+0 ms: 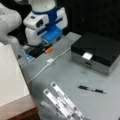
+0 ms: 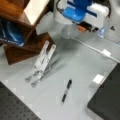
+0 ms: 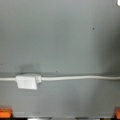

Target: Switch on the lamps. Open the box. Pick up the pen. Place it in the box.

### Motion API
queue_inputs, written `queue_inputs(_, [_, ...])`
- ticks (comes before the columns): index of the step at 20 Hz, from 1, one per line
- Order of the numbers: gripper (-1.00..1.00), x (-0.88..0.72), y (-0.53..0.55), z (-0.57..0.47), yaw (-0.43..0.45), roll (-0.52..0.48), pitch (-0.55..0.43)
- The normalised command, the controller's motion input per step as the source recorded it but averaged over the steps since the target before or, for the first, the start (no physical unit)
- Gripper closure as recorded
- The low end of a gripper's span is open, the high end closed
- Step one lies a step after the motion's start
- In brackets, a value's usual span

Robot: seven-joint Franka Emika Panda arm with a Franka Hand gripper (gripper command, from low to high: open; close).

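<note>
Nothing visibly done: box (image 1: 96, 51) shut, pen (image 1: 91, 89) lying loose.
The claw (image 1: 47, 48) hovers near the cord's switch (image 1: 50, 60), well apart from the box; it is fully open.

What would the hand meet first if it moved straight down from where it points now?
Probably the white cable with its switch on the grey table; depth is unclear.

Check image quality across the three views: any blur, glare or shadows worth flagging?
Both front views are soft: the pen shows as a dark streak with a pale midsection, and the white strips smear together. In a front view the box has a blown-out pale latch. The wrist view is evenly lit, with a faint shadow above the cable switch. The gripper is only indistinctly visible.
</note>
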Motion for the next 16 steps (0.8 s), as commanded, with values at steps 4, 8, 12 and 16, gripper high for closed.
queue_inputs(4, [-1.00, 0.02, 0.05, -0.01, 0.220, 0.305, 0.123])
queue_inputs(8, [-1.00, 0.02, 0.08, -0.05, 0.159, 0.274, 0.074])
queue_inputs(12, [-1.00, -0.05, 0.10, -0.02, 0.026, 0.222, 0.061])
queue_inputs(16, [-1.00, -0.22, 0.25, -0.11, 0.001, 0.129, -0.035])
